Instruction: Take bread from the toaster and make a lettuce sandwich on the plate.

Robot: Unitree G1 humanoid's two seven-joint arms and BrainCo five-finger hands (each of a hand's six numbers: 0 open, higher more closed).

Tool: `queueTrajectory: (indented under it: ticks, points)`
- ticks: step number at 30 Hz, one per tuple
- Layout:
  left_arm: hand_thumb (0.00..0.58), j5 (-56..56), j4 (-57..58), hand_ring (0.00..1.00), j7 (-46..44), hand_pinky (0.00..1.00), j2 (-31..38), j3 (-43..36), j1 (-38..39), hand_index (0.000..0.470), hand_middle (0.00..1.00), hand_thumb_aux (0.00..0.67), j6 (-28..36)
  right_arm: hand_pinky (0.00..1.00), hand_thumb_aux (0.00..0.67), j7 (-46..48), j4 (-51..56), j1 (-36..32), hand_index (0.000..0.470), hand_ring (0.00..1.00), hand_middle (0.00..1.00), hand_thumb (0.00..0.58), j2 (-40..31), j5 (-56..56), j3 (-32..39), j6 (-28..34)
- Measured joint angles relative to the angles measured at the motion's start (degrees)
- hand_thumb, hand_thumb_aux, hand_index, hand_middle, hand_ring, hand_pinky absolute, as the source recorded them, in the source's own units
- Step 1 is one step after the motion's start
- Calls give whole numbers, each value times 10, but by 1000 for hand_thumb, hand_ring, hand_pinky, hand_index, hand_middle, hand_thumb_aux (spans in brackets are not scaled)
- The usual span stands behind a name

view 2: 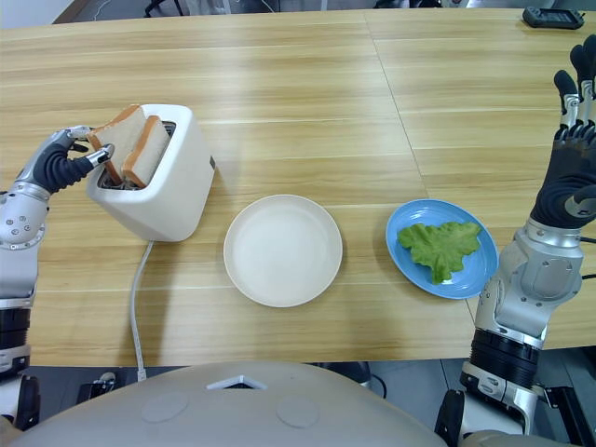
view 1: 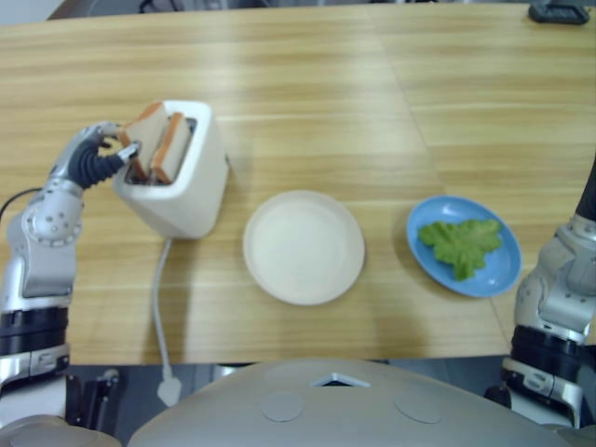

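Observation:
A white toaster (view 1: 186, 186) stands at the table's left, with two bread slices sticking up from its slots. My left hand (view 2: 58, 165) is at the toaster's left side, its fingers curled on the left bread slice (view 2: 118, 130), which still sits in its slot. The second slice (view 2: 146, 149) leans beside it. An empty cream plate (view 1: 304, 247) lies in the middle. A lettuce leaf (view 1: 461, 244) rests on a blue plate (view 1: 503, 272) to the right. My right hand (view 2: 572, 112) is raised at the right edge, fingers spread and holding nothing.
The toaster's white cord (view 1: 160, 307) runs to the table's front edge and hangs over it. A black object (view 1: 559, 11) lies at the far right back corner. The wooden table (view 1: 372, 112) stretches bare behind the plates.

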Motion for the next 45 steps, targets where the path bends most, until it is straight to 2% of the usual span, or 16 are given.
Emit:
queueTrajectory:
  ticks: [12, 21, 29, 39, 45]
  points:
    - [580, 7, 19, 1000, 70, 1000, 2, 0, -4, 460, 1000, 670, -41, 0, 0, 3, 2, 0, 0, 0, 0, 0, 0, 3, 1, -6]
    - [580, 7, 21, 1000, 147, 1000, 8, 53, -45, 460, 1000, 670, -67, 0, 0, 3, 9, -6, 0, 0, 0, 0, 1, 3, 2, -12]
    - [580, -9, 11, 1000, 162, 1000, 6, 53, -64, 460, 1000, 670, -92, 0, 0, 3, 20, -12, 0, 0, 0, 0, 2, 3, 8, -18]
    - [580, 9, -63, 1000, 153, 1000, -11, -17, -120, 460, 1000, 670, -120, 0, 0, 3, 25, -27, 0, 0, 0, 0, 4, 3, 19, -21]
    - [580, 35, -77, 1000, 148, 1000, -23, -62, -193, 460, 1000, 670, -119, 0, 0, 3, 35, -38, 0, 0, 0, 0, 12, 3, 27, -29]
